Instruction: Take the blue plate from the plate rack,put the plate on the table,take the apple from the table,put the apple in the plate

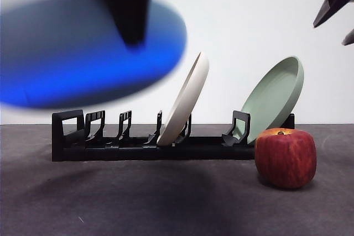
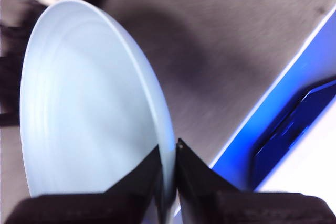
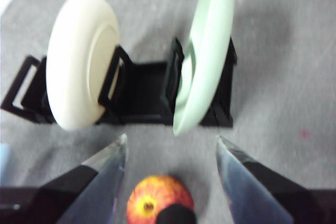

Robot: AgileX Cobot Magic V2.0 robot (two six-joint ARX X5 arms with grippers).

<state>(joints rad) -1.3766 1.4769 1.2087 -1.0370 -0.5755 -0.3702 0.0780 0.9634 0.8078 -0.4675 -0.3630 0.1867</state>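
The blue plate (image 1: 83, 53) hangs tilted in the air above the left end of the black plate rack (image 1: 138, 142), blurred. My left gripper (image 1: 131, 40) comes down from above and is shut on its rim; in the left wrist view the jaws pinch the plate (image 2: 89, 108) edge at the gripper (image 2: 169, 153). The red apple (image 1: 285, 157) stands on the table (image 1: 138, 203) in front of the rack's right end. My right gripper (image 3: 170, 142) hovers open above the apple (image 3: 157, 200), its jaws apart on either side, and shows at the top right corner (image 1: 337, 4).
A cream-white plate (image 1: 185, 100) leans in a middle slot of the rack and a sage-green plate (image 1: 274, 98) leans in the right end slot. Both also show in the right wrist view, cream (image 3: 81, 59) and green (image 3: 207, 51). The rack's left slots hold nothing.
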